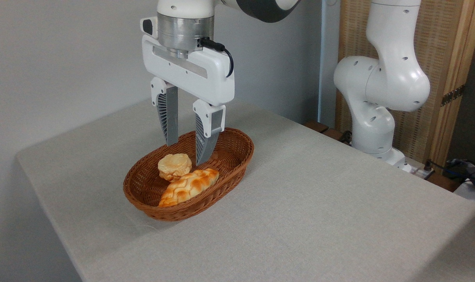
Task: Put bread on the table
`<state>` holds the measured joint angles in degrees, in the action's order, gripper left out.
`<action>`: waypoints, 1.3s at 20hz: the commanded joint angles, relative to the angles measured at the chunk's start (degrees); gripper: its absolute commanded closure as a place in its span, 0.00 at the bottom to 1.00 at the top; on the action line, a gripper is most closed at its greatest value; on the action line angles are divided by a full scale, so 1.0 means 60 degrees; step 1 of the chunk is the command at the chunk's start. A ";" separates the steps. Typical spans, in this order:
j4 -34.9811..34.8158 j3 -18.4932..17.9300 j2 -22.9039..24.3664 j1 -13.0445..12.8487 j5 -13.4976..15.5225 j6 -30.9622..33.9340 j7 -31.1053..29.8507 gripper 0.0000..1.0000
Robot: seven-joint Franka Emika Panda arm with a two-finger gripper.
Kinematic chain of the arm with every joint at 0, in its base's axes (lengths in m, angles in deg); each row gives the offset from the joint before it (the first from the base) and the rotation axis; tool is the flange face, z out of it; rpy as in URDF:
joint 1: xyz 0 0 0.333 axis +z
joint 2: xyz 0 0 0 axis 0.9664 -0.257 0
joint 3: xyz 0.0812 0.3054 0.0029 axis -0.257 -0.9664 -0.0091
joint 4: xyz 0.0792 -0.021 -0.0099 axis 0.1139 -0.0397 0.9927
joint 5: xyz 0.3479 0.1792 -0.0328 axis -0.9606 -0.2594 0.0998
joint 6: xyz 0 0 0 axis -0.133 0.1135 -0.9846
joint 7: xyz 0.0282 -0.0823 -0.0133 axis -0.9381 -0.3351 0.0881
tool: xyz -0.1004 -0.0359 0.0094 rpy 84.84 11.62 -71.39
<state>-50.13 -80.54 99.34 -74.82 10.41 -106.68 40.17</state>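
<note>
The bread (175, 166), a small round pale-golden bun, lies in the brown wicker basket (237, 154) beside a longer braided loaf (189, 186). My gripper (186, 153) hangs open just above the bun, its two ribbed fingers pointing down into the basket, one on each side of the space over the bread. Nothing is held between the fingers. The table (319, 203) is covered in light grey-beige cloth, and the basket rests on its left half.
The arm's white base (378, 98) stands at the table's far right edge. Cables and dark items (468, 172) lie beyond the right corner. A wooden screen stands behind the base. The table's left edge drops off close to the basket.
</note>
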 commanded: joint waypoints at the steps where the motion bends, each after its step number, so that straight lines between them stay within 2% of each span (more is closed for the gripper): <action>1: 0.0124 -0.0044 0.0025 -0.0062 -0.0095 0.0260 -0.0066 0.00; 26: 0.0110 0.0087 -0.0019 -0.0135 -0.0066 0.0480 -0.0051 0.00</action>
<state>-50.13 -80.27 99.32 -75.00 10.41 -105.71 40.17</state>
